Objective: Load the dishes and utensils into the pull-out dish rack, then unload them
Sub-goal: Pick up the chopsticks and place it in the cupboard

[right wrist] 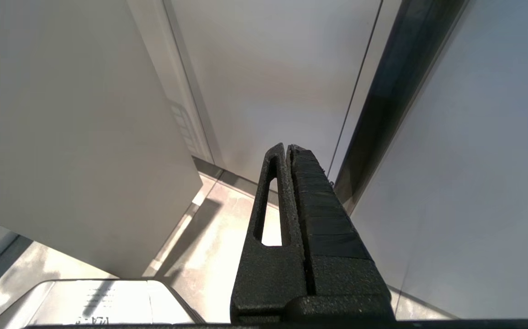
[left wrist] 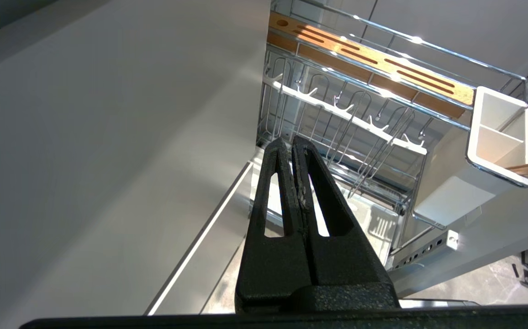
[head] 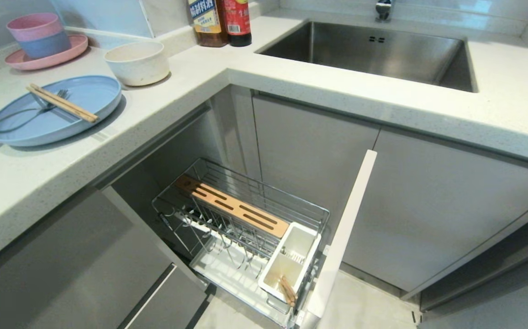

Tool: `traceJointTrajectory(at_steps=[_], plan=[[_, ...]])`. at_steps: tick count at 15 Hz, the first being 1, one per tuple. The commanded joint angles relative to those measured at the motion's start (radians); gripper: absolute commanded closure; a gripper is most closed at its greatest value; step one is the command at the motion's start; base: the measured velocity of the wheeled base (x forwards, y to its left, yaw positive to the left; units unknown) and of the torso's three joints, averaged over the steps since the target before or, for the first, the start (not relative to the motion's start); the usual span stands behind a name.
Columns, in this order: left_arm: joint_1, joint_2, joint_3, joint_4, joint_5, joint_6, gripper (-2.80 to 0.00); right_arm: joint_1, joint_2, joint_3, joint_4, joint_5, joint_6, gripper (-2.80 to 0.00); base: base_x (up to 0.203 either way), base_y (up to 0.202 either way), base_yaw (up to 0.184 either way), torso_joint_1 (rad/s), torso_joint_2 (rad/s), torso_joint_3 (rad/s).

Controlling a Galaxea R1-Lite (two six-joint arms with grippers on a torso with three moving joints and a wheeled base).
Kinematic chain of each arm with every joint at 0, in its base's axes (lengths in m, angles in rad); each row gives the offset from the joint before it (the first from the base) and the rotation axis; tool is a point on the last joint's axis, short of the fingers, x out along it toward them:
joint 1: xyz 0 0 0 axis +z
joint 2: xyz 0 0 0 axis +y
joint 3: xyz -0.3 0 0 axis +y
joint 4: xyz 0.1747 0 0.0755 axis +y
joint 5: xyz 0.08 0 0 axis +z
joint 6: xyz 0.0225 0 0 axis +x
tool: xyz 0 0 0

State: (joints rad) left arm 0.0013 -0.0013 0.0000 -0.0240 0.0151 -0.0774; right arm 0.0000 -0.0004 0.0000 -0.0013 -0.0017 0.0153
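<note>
Both my hands are closed and empty: left hand (left wrist: 291, 144) near the pulled-out dish rack (left wrist: 382, 109), right hand (right wrist: 287, 151) beside cabinet doors (right wrist: 268, 68).

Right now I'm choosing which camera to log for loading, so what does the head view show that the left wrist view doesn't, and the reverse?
Only the head view shows the blue plate carrying chopsticks and a fork, the cream bowl, pink plate with stacked bowls, two bottles and the sink. Only the left wrist view shows the left gripper, shut and empty. Both show the pull-out dish rack, its knife block and the cutlery holder.
</note>
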Motion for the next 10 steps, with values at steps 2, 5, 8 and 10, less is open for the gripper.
traceJointTrajectory(at_steps=[2, 5, 8, 10], plan=[[0.0, 0.001, 0.009, -0.001, 0.0, -0.001, 0.0, 0.0, 0.0, 0.002, 0.0, 0.0, 0.0, 0.0, 0.0, 0.0, 0.0, 0.0, 0.0, 0.0], [0.0, 0.001, 0.004, -0.01, 0.0, 0.037, 0.0, 0.0, 0.0, 0.002, 0.0, 0.0, 0.0, 0.0, 0.0, 0.0, 0.0, 0.0, 0.0, 0.0], [0.001, 0.006, -0.182, -0.028, -0.016, 0.091, 0.0, 0.0, 0.0, 0.002, 0.0, 0.0, 0.0, 0.0, 0.0, 0.0, 0.0, 0.0, 0.0, 0.0], [0.002, 0.03, -0.373, 0.068, -0.03, 0.175, 0.0, 0.0, 0.0, 0.001, 0.0, 0.0, 0.0, 0.0, 0.0, 0.0, 0.0, 0.0, 0.0, 0.0]])
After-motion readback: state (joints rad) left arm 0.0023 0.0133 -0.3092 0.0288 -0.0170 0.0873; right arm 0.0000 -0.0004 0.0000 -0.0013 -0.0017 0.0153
